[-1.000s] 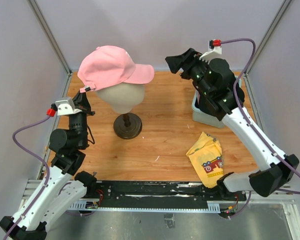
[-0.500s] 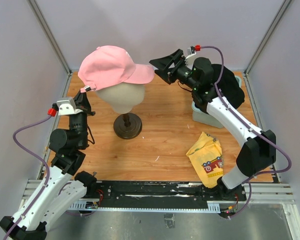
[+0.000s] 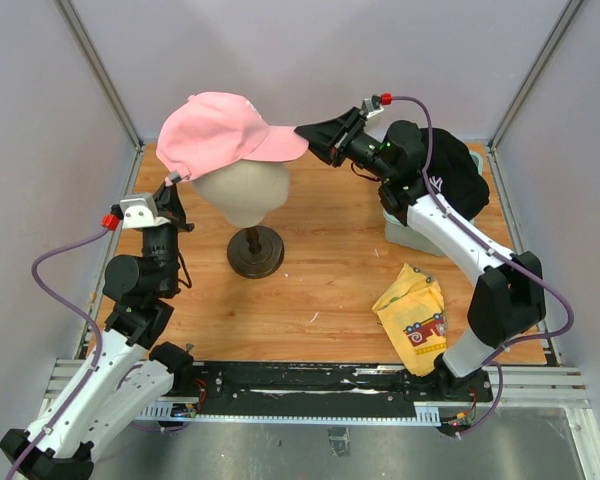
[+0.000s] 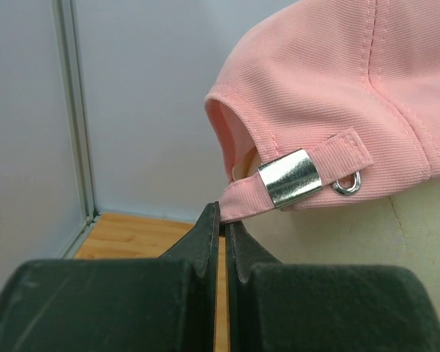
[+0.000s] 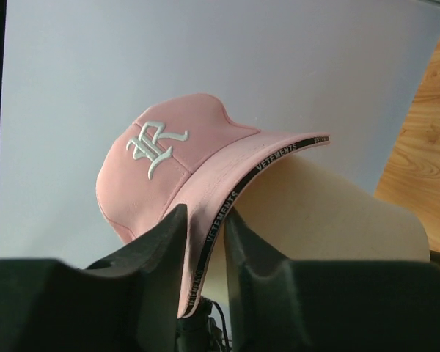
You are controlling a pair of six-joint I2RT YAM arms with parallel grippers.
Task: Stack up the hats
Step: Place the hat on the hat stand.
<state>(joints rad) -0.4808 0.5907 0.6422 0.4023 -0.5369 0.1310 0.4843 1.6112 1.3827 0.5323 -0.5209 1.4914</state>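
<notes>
A pink hat (image 3: 215, 130) sits on the cream mannequin head (image 3: 242, 190). In the left wrist view, my left gripper (image 4: 224, 213) is shut on the end of the pink hat's (image 4: 337, 81) back strap, just below its metal buckle (image 4: 290, 178). From above, that gripper (image 3: 168, 180) is at the rear left of the head. My right gripper (image 3: 302, 135) reaches in from the right to the brim's tip. In its wrist view, the jaws (image 5: 205, 220) are closing on the pink brim (image 5: 227, 187), one finger above and one below. A black hat (image 3: 450, 180) with a white logo lies on a grey bin.
The mannequin head stands on a dark round base (image 3: 256, 252) at the table's left middle. The grey bin (image 3: 410, 232) is at the back right. A yellow cloth with red print (image 3: 415, 315) lies at the front right. Walls close in the back and both sides.
My right arm swung left to the pink hat's brim, and its jaws narrowed onto it. The left gripper stayed shut on the strap.
</notes>
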